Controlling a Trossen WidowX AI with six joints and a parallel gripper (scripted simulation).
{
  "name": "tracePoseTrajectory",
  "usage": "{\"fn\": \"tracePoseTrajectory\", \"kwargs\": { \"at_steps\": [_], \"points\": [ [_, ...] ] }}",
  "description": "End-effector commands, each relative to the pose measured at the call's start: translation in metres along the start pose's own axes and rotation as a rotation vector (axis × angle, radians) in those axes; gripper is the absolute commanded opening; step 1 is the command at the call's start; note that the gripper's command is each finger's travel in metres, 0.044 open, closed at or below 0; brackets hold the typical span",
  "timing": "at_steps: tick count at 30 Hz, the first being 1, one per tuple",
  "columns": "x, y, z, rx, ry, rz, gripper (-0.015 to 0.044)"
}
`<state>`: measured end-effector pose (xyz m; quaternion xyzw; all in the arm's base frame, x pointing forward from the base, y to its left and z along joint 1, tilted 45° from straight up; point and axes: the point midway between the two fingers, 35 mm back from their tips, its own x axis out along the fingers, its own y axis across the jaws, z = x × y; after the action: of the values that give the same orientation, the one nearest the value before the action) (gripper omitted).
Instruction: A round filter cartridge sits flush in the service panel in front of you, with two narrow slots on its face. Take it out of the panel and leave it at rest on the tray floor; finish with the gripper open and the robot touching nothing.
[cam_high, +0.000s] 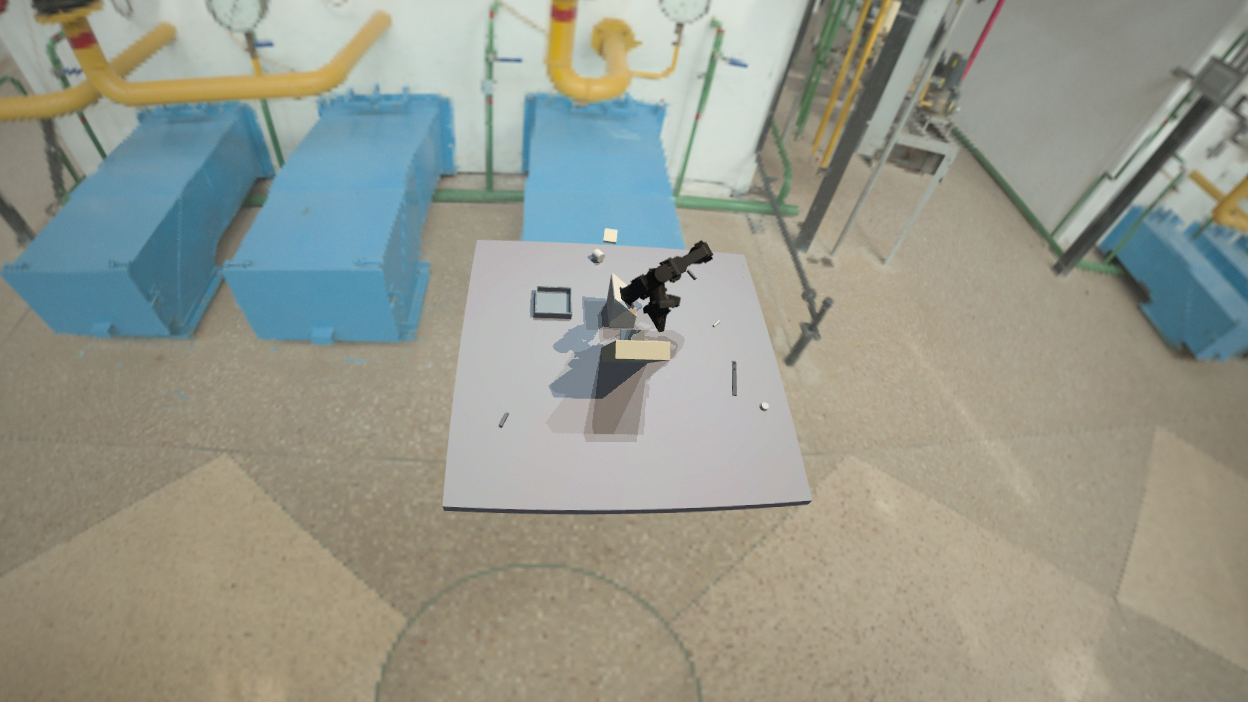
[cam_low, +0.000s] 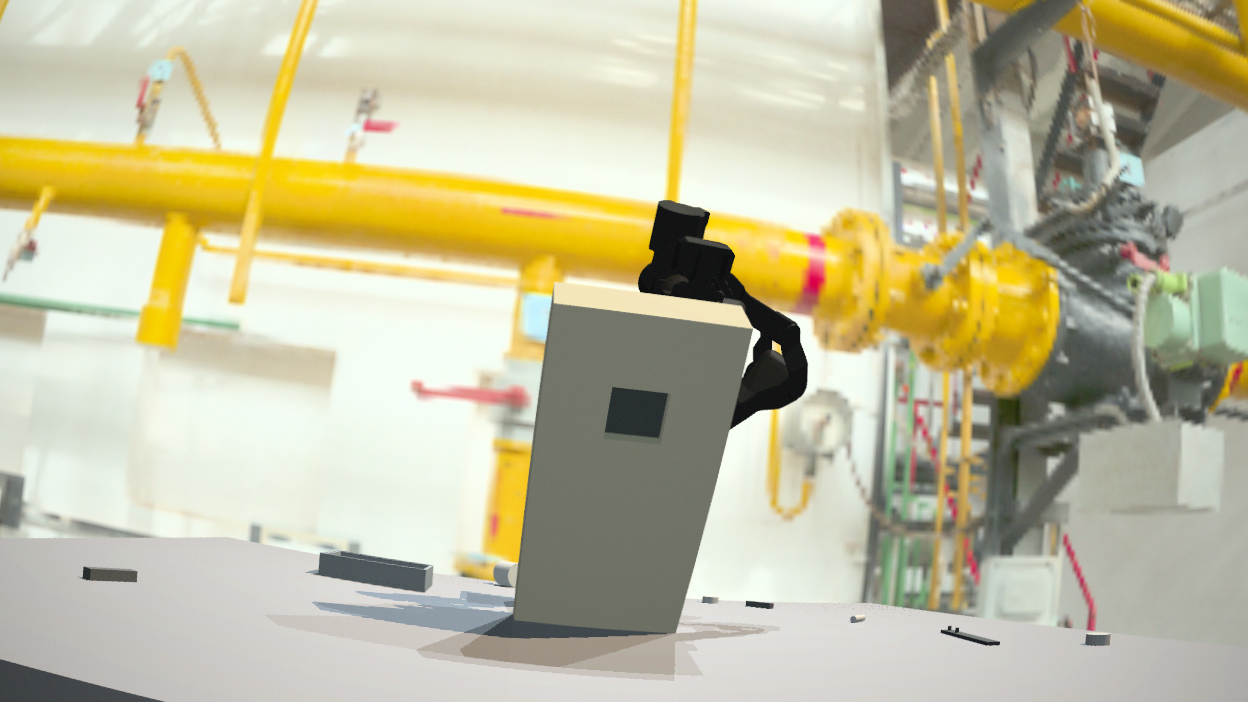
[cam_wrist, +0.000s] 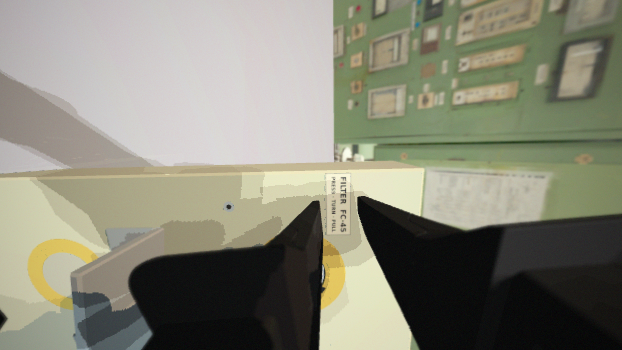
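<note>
The service panel (cam_high: 643, 351) (cam_low: 624, 515) (cam_wrist: 365, 310) stands upright on the table. In the wrist view its cream face carries a FILTER FC-45 label and two yellow rings. My gripper (cam_high: 660, 325) (cam_wrist: 338, 205) is partly open, with nothing between its fingers. Its fingertips are in front of the panel face, one on each side of the label in the wrist view; contact cannot be told. The left finger covers most of the right ring (cam_wrist: 336, 272); the cartridge and its slots cannot be made out. The tray (cam_high: 553, 316) (cam_low: 375, 571) stands to the left of the panel.
A flat plate (cam_wrist: 120, 260) juts from the panel face between the rings. A grey wedge (cam_high: 617, 309) stands behind the panel, near the arm. A dark strip (cam_high: 733, 378) (cam_low: 970, 636) and a white disc (cam_high: 764, 406) (cam_low: 1097, 639) lie to the right. A small dark bar (cam_high: 503, 419) lies front left.
</note>
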<state>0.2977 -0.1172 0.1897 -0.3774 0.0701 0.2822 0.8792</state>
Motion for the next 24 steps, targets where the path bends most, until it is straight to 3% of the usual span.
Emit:
{"fn": "tracePoseTrajectory", "kwargs": {
  "at_steps": [1,4,24],
  "points": [
    [-0.0268,0.0321,-0.0587,-0.584,0.123,0.021,0.0107],
    [-0.0310,0.0364,-0.0645,-0.691,0.135,0.028,0.0107],
    [-0.0244,0.0365,-0.0669,-0.696,0.136,0.032,0.0107]
  ]
}}
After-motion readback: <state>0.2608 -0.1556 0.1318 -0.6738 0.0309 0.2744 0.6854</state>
